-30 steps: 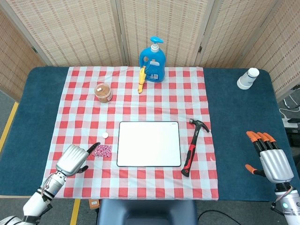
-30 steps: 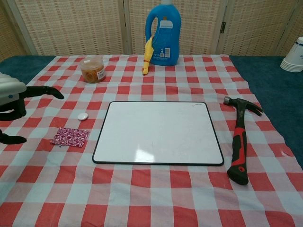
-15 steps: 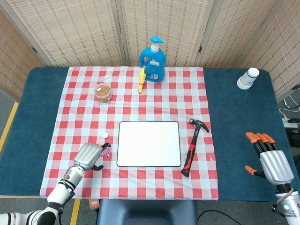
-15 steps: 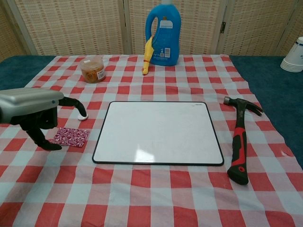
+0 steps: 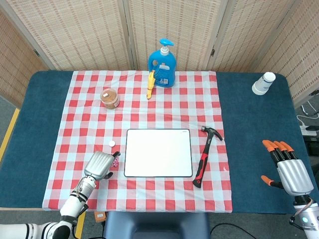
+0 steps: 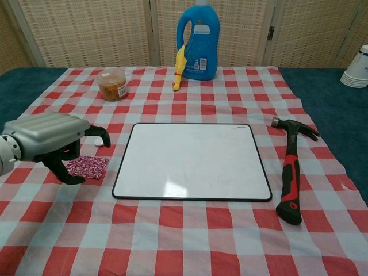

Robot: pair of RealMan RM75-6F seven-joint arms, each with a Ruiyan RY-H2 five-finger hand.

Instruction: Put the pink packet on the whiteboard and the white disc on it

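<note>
The pink packet [image 6: 87, 167] lies flat on the checked cloth just left of the whiteboard [image 6: 192, 161]. My left hand [image 6: 49, 138] hovers low over the packet with its fingers arched and apart; the thumb tip is down by the packet's front edge and nothing is gripped. From the head view the left hand [image 5: 99, 164] hides most of the pink packet [image 5: 115, 156]. The small white disc [image 5: 112, 143] sits on the cloth above it, near the whiteboard [image 5: 158, 153] corner. A finger partly hides the white disc [image 6: 103, 141]. My right hand [image 5: 291, 172] is held open at the far right.
A red-and-black hammer [image 5: 205, 155] lies right of the whiteboard. At the back stand a blue detergent bottle [image 5: 162, 63], a yellow toy [image 5: 150, 84] and a brown jar [image 5: 109, 98]. A stack of white cups [image 5: 263, 83] stands at the back right.
My left hand has moved right and lowered over the pink packet, its fingers now curving around it. The packet, disc and right hand have not moved.
</note>
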